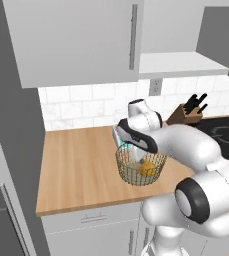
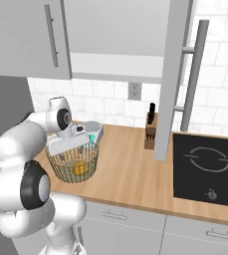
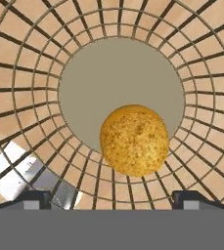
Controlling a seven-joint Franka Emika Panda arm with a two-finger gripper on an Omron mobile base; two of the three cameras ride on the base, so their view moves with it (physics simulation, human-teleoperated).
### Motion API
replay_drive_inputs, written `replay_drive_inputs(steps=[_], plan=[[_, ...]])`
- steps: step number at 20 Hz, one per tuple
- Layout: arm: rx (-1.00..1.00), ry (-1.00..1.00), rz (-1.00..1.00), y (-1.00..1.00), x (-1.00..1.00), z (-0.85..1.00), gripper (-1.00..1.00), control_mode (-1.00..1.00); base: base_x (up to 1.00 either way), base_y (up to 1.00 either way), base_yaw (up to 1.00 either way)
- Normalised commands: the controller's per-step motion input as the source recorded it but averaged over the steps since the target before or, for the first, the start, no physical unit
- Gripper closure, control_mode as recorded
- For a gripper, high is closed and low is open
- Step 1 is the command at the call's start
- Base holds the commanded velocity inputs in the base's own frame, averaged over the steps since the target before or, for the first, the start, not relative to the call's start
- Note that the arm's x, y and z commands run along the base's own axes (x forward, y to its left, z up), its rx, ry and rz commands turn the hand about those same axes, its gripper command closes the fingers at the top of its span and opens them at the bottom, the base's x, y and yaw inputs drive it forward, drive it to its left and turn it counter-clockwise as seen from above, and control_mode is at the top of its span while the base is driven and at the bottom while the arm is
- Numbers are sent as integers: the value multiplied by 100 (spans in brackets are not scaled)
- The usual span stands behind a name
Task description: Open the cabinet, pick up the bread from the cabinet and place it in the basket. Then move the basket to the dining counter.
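bread (image 3: 134, 140) in basket (image 3: 30, 63), under open tool (image 3: 111, 199)

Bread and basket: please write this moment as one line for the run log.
cabinet: open | bread: in basket | gripper: open, above basket | basket: on worktop

Bread (image 3: 134, 140) lies in basket (image 1: 140, 169), on its flat bottom, off-centre & touching the mesh wall. Basket stands on table (image 1: 81, 165), near front edge. Tool (image 3: 111, 199) hangs right above basket, fingers spread either side of bread, not touching it. Scale (image 2: 92, 130) just behind basket. Knife block (image 2: 151, 130) further right, by tiled back wall. Cooktop (image 2: 208, 167) right of that. Cabinet (image 1: 81, 40) above table, its door (image 2: 174, 74) swung out.
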Motion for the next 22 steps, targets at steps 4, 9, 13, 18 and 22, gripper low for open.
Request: replay_drive_inputs(steps=[4, 9, 13, 18, 22], plan=[[4, 1, 0, 1, -78, 93, -100, -100, 0, 0, 0], [4, 0, 7, 26, -97, 19, -100, -100, 0, 0, 0], [0, -1, 10, 47, -33, -9, -100, -100, 0, 0, 0], [0, 0, 6, 43, 22, -8, -100, -100, 0, 0, 0], [-1, 4, 6, 45, 42, -34, -100, -100, 0, 0, 0]])
